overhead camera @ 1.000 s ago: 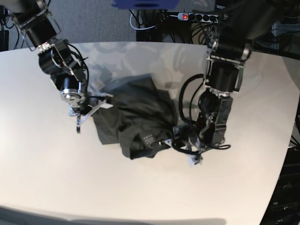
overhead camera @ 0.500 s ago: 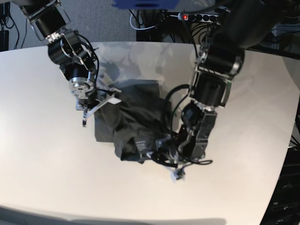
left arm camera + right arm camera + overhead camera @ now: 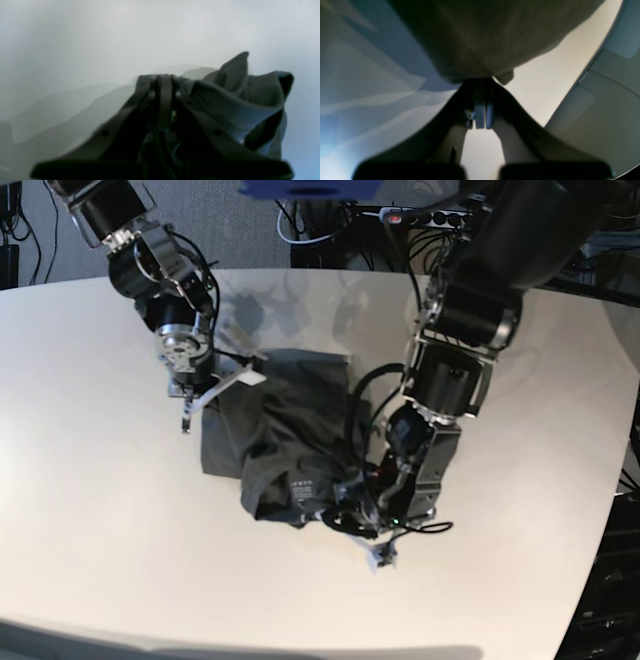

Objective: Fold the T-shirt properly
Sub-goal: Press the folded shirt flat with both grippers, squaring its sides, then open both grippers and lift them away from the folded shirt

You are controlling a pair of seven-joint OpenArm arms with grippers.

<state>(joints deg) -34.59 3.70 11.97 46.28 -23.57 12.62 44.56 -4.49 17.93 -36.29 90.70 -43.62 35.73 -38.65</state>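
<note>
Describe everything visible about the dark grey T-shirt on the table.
The dark grey T-shirt of soft thin fabric lies bunched and partly folded on the pale table, creased, with a small label showing near its front edge. The right gripper is shut on its far-left edge; the left gripper is shut on fabric at its near-right side, where cloth stands up in folds.

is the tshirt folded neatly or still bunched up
Bunched up: the T-shirt lies crumpled in uneven layers on the table, edges ragged, no clean fold.
</note>
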